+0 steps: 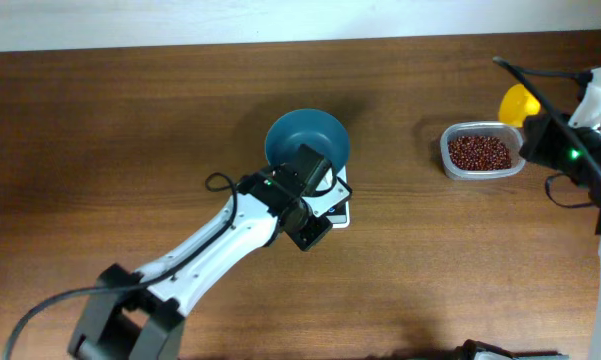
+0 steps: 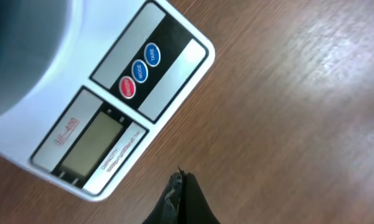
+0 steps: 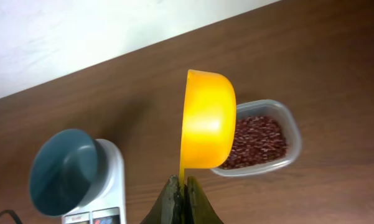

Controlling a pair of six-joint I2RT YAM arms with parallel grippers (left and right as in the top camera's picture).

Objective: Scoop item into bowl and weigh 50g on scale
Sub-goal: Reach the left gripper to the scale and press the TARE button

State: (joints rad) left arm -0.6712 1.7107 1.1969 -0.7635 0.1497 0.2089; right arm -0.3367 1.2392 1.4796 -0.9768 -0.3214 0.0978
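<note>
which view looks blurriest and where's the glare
Left wrist view: the wood table looks smeared and the bowl soft, the scale labels readable. Right wrist view: bright glare on the yellow scoop. Overhead: fairly sharp.

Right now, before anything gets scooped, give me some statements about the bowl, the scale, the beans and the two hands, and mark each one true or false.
1. The round teal-blue bowl sits on the white rectangular kitchen scale. True.
2. The small dark red-brown beans are already in that bowl. False: they lie in the clear plastic tub; the bowl looks empty.
3. The right hand grips the yellow plastic scoop by its handle. True.
4. The left hand holds a spoon. False: it is shut on nothing, near the scale's display.
5. The scale has a single button. False: one red, two blue.
</note>
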